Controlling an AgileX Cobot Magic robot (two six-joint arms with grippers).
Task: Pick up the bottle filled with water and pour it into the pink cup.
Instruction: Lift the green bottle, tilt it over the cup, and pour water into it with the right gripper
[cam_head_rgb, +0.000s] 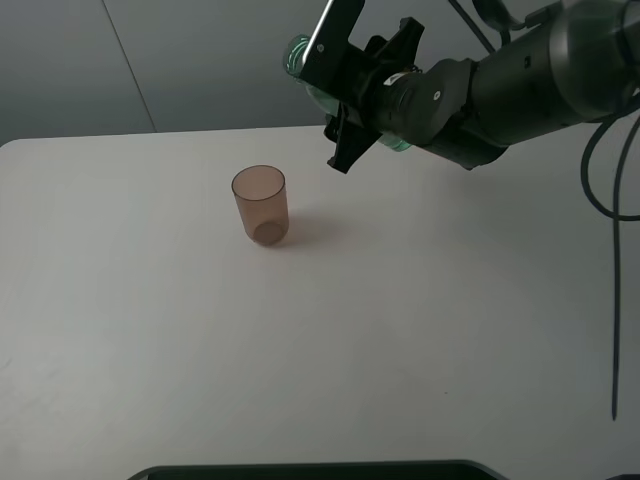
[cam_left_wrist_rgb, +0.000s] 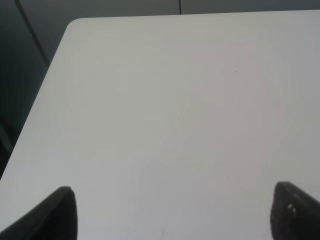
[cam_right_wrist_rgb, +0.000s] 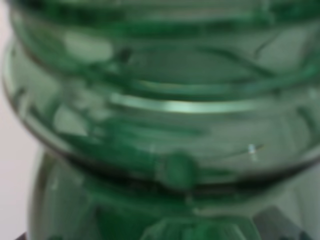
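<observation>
The pink cup (cam_head_rgb: 260, 205) stands upright on the white table (cam_head_rgb: 150, 330), left of centre. My right gripper (cam_head_rgb: 358, 100) is shut on the green bottle (cam_head_rgb: 297, 56) and holds it in the air, up and to the right of the cup. The bottle is tilted far over, with one end showing at upper left and the other at lower right; the gripper hides most of it. The right wrist view is filled by the blurred ribbed green bottle (cam_right_wrist_rgb: 165, 125). My left gripper (cam_left_wrist_rgb: 172, 212) is open and empty over bare table; it does not show in the exterior high view.
A dark flat object (cam_head_rgb: 320, 470) lies along the table's near edge. The table's far edge meets a grey wall (cam_head_rgb: 200, 60). The left wrist view shows a rounded table corner (cam_left_wrist_rgb: 75, 25). A black cable (cam_head_rgb: 612, 300) hangs at the right.
</observation>
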